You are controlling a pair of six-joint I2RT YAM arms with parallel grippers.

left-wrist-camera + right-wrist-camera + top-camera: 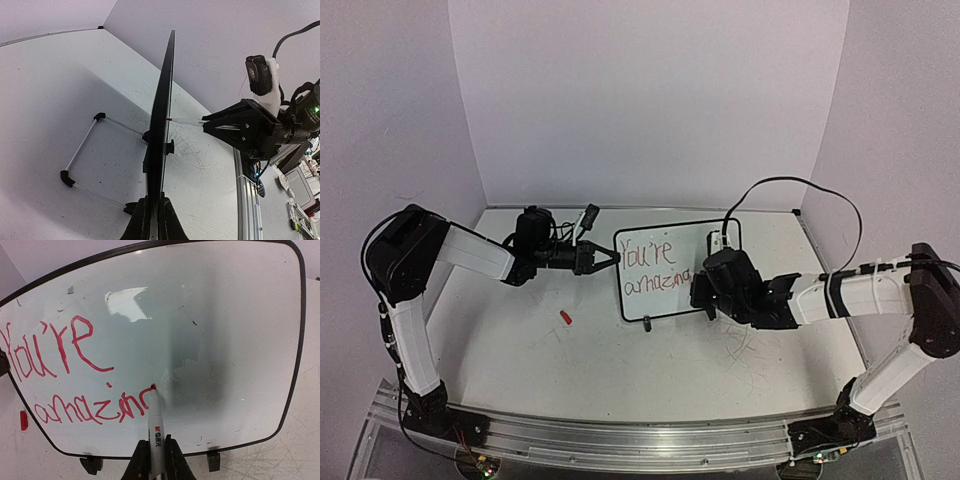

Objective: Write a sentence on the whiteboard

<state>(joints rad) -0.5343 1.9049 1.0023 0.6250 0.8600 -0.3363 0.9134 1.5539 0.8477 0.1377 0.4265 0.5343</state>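
The whiteboard (672,268) stands tilted on the table, black-framed, with red words "You're" and "amazin" plus a started letter, the sentence (75,375), on its left part. My left gripper (608,256) is shut on the board's left edge; in the left wrist view the board (162,125) shows edge-on between the fingers (137,222). My right gripper (702,292) is shut on a white marker (156,432). Its red tip touches the board at the end of the second line. The marker also shows in the left wrist view (186,121).
A small red marker cap (565,317) lies on the table left of the board. The board's wire stand (82,155) and black feet (214,460) rest on the scuffed tabletop. White walls close in the back and sides.
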